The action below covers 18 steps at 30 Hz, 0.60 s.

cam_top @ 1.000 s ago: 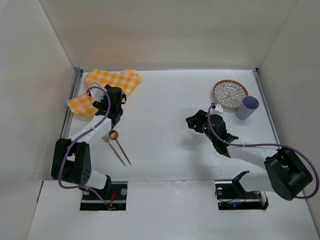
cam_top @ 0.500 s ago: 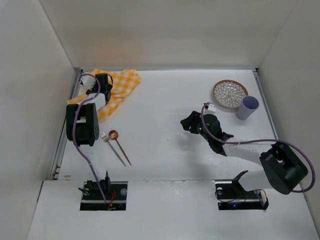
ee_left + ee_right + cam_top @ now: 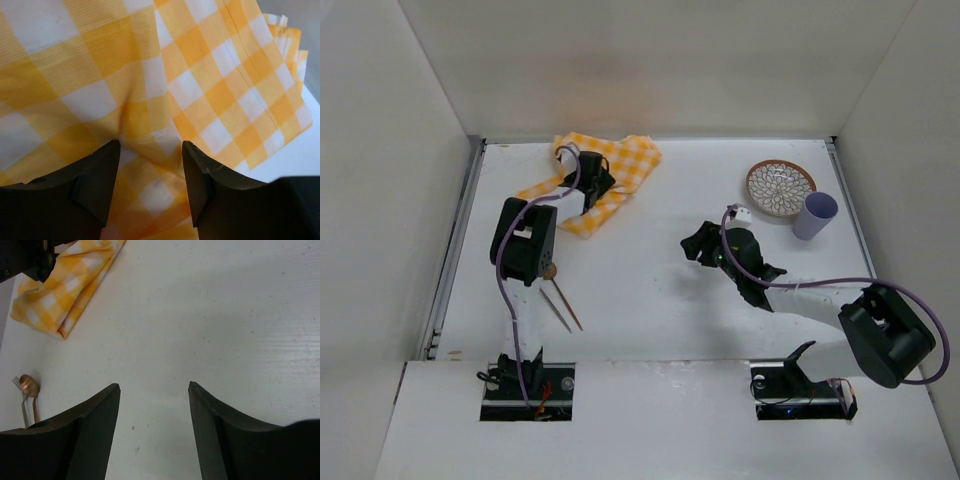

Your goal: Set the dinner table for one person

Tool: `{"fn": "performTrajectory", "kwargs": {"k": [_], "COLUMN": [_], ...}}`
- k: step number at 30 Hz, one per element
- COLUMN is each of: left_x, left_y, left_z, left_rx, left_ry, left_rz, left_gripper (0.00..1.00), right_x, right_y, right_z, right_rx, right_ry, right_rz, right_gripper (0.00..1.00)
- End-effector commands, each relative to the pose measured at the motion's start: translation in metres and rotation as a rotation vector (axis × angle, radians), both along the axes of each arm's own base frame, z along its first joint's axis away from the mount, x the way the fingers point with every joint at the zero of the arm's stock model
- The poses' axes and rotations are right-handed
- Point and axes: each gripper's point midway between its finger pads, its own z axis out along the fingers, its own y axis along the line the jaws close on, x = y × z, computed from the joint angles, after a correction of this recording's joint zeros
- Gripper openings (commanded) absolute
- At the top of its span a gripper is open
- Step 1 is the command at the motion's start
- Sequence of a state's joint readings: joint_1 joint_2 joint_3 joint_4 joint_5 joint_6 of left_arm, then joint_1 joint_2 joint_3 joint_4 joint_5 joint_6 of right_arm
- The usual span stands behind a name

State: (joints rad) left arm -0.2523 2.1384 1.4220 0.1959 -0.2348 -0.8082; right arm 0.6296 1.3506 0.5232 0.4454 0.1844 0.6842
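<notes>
The dinner table (image 3: 650,290), a flat matte-white rectangular top, fills the overhead view and bears everything else. At its 8 o'clock lie a copper-coloured round-bowled spoon (image 3: 549,270) and a slim fork, partly hidden there by the left arm. The right wrist view shows the fork's silver tines (image 3: 17,384) just beside the spoon's bowl.

At 11 o'clock a soft, rumpled yellow-and-white checked cloth (image 3: 610,165) sits with the left gripper (image 3: 588,190) on it. The left wrist view shows woven checks puckering into the gap, the black fingers (image 3: 105,175) wide apart on the cloth.

Near centre, the right gripper (image 3: 698,245) has its fingers (image 3: 90,430) apart over bare tabletop.

At 1 o'clock rests a round plate with a patterned face (image 3: 780,188). A lilac cylindrical cup (image 3: 815,215) stands just beside it at its 4 o'clock.
</notes>
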Motion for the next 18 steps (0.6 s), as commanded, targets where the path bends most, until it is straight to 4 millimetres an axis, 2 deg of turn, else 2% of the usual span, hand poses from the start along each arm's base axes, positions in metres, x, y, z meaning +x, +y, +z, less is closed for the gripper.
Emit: {"fn": "performTrajectory", "kwargs": {"k": [1,2,5,9,12,14,16,18], "left_x": [-0.027,-0.036,-0.06,-0.078,-0.083,-0.09,-0.097,-0.106], "left_y": [-0.077,-0.093,-0.124,-0.141,-0.141,-0.131,-0.118,-0.097], "left_z": [-0.006,-0.003,0.01,0.05,0.098,0.129,0.144,0.146], "left_rx": [-0.044,-0.046,-0.063,-0.099,-0.152,-0.172,-0.175,-0.162], "left_ry": [0.027,0.018,-0.015,-0.099,-0.195,-0.259,-0.297,-0.308], "left_rz": [-0.184,-0.206,-0.223,-0.207,-0.212,-0.203,-0.182,-0.144], "left_gripper": [0.5,0.5,0.51,0.56,0.58,0.59,0.6,0.61], "right_x": [0.015,0.017,0.02,0.029,0.036,0.044,0.053,0.063], "right_y": [-0.001,-0.006,-0.016,-0.027,-0.03,-0.029,-0.023,-0.014], "right_z": [0.024,0.027,0.031,0.04,0.045,0.044,0.039,0.03], "right_rx": [0.017,0.017,0.024,0.04,0.049,0.051,0.045,0.048], "right_ry": [-0.074,-0.079,-0.09,-0.085,-0.054,-0.027,0.0,0.032], "right_rz": [-0.034,-0.052,-0.085,-0.137,-0.176,-0.203,-0.21,-0.207], "right_gripper": [0.64,0.66,0.71,0.75,0.77,0.78,0.78,0.79]}}
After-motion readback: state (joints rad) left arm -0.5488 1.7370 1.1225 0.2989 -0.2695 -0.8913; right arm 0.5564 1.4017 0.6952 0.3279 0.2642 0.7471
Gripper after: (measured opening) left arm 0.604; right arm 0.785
